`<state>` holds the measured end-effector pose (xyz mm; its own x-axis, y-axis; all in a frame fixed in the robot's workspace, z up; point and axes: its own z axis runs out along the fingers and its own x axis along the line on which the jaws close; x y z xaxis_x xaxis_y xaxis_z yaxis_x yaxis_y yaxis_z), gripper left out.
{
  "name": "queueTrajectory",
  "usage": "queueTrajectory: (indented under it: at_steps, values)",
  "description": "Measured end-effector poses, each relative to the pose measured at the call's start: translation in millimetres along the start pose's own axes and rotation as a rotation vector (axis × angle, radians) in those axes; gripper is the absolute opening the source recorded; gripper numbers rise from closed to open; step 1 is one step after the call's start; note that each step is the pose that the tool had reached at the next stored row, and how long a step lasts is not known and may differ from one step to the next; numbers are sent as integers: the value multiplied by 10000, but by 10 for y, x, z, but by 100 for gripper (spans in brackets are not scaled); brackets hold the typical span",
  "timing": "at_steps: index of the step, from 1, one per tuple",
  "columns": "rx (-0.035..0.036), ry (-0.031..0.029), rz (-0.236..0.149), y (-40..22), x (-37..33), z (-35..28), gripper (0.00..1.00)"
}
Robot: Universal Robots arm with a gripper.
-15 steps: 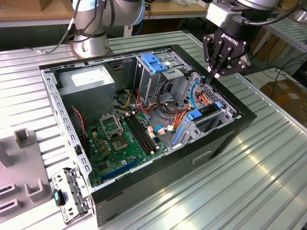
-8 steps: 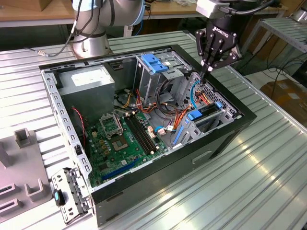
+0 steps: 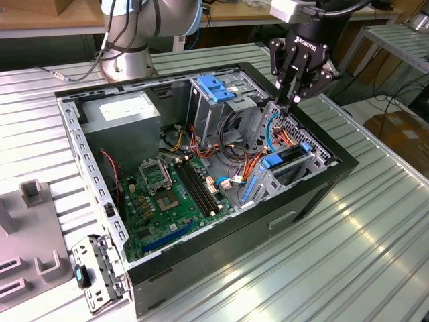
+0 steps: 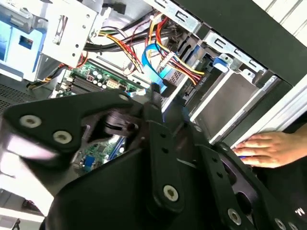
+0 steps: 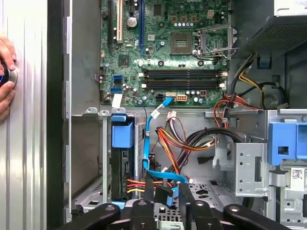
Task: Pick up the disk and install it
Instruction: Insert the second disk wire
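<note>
The gripper [image 3: 293,100] hovers above the drive bay, fingers slightly open on nothing. The disk [image 3: 289,156] sits in the bay just below, edge-up.

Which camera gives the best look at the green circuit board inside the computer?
The first wrist view: the motherboard faces the camera squarely. The exterior view shows it at a slant; the second wrist view, a partly hidden strip.
</note>
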<state>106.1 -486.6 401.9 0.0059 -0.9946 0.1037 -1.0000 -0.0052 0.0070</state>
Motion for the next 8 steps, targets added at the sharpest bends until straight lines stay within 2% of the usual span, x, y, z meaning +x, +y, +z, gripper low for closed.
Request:
queueTrajectory:
  at_steps: [1,2,3,4,6,8]
  values:
    - [0,45,0,0,-8,1,36]
    - [0,97,0,-1,-15,4,36]
    - [-1,176,0,-2,-25,8,36]
    - [-2,354,3,-6,-38,14,36]
    - [-5,556,15,-16,-55,23,36]
    - [-20,614,80,-27,-61,35,36]
